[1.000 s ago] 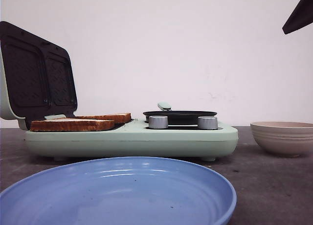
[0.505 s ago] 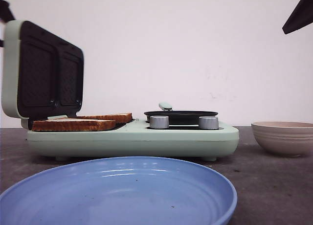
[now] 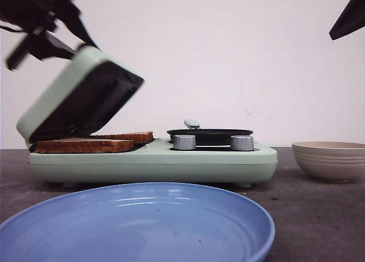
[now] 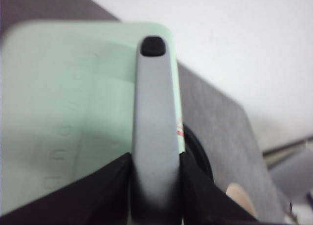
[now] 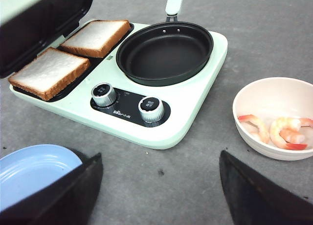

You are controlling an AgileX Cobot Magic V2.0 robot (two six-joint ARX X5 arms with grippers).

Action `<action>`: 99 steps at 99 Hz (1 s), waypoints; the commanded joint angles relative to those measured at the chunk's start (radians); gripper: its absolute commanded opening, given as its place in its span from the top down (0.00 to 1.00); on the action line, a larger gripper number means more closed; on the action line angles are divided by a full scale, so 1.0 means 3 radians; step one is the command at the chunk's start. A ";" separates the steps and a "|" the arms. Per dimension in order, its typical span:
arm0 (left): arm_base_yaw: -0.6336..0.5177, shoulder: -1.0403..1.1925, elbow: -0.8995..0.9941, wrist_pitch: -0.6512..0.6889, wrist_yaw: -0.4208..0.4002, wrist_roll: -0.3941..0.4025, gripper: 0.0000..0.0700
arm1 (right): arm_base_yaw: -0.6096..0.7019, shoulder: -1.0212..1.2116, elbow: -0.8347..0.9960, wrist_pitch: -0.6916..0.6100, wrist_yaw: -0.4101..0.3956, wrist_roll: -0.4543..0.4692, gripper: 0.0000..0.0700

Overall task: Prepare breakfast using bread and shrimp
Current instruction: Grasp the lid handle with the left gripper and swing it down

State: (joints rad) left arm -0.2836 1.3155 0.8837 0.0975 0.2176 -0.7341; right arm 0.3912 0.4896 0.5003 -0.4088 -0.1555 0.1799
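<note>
**Operator:** Two slices in place?

**Spotter:** Nearest you is the blue plate point(image 3: 137, 222). Beyond it, both pieces of the bread point(image 5: 49, 72) lie flat, side by side, on the sandwich plates of the green breakfast maker point(image 3: 154, 162). Your left gripper point(image 3: 43, 28) is at ten o'clock, fingers clamped on the grey handle point(image 4: 154, 127) of the lid point(image 3: 80, 97), which tilts half-down over the slices.

**Operator:** And the shrimp?

**Spotter:** You'll find the shrimp point(image 5: 279, 132) in the beige bowl point(image 3: 331, 159) at three o'clock, well apart from the black pan point(image 5: 164, 51). Your right gripper point(image 5: 161, 195) hangs above the table, spread wide, holding nothing.
</note>
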 commanded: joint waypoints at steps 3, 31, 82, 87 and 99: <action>-0.0053 0.0238 -0.0039 -0.0196 -0.0211 0.0214 0.99 | 0.0013 0.0015 0.0031 -0.0013 -0.0006 -0.0013 0.36; -0.0327 0.0603 -0.0038 -0.0184 -0.0329 0.0337 0.99 | 0.0013 0.0015 0.0031 -0.0090 -0.0006 -0.0014 0.35; -0.0385 0.0665 -0.0038 -0.0022 -0.0336 0.0430 0.50 | 0.0013 0.0015 0.0031 -0.0089 -0.0006 -0.0015 0.36; -0.0385 0.0664 -0.0036 0.0001 -0.0284 0.0430 0.47 | 0.0013 0.0015 0.0031 -0.0089 -0.0006 -0.0015 0.36; -0.0385 0.0615 -0.0015 0.0028 -0.0212 0.0493 0.48 | 0.0013 0.0015 0.0031 -0.0089 -0.0006 -0.0015 0.36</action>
State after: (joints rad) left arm -0.4126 1.4872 0.8810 0.1234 0.1749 -0.6144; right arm 0.3912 0.4896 0.5003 -0.4412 -0.1555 0.1799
